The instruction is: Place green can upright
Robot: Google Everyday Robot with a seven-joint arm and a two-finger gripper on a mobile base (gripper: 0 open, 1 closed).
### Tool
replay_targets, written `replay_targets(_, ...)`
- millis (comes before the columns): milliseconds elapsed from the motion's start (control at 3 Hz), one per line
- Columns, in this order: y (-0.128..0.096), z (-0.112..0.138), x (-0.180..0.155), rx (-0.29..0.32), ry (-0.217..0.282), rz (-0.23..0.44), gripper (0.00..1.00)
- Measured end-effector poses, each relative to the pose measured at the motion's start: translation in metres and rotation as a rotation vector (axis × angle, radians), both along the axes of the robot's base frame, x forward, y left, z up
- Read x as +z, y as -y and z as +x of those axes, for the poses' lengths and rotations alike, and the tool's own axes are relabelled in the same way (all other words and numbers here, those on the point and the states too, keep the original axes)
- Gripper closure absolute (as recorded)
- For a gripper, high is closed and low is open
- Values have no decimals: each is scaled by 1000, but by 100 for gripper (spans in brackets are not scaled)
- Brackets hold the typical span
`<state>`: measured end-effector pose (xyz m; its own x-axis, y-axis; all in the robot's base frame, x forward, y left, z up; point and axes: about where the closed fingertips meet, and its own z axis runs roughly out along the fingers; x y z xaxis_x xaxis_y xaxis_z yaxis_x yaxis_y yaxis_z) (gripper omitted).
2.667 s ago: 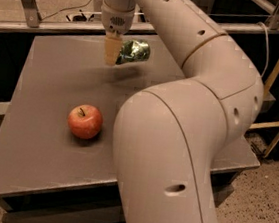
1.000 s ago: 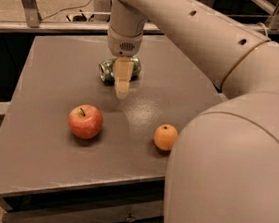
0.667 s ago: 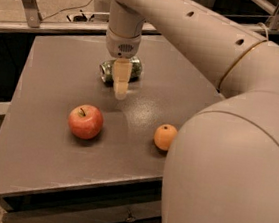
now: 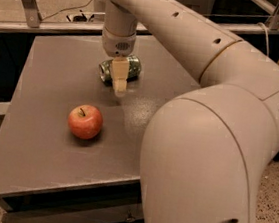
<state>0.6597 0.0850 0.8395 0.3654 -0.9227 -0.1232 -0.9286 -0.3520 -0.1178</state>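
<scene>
The green can (image 4: 133,67) lies on its side on the grey table (image 4: 48,73), toward the back middle. It is dark green with pale mottled print, and its silver end faces left. My gripper (image 4: 118,85) comes straight down from above and sits right over the can, with a cream finger covering the can's middle. The gripper reaches down to the table surface at the can's near side.
A red apple (image 4: 85,121) sits on the table to the front left of the can. My large white arm (image 4: 211,142) fills the right half of the view and hides that side of the table. A metal rail and cables lie beyond the far edge.
The can was in the gripper above the far part of the table; it now lies on the table under the gripper. The arm's bulk has swung in and hides the orange seen earlier.
</scene>
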Motion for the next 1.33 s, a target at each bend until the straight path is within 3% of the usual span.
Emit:
replay_targets(667, -8, 0, -14, 61, -14, -39, 49)
replay_targets(1000, -6, -2, -10, 61, -5, -32, 81)
replay_targets(1333, 16, -21, 36, 12, 71, 53, 100)
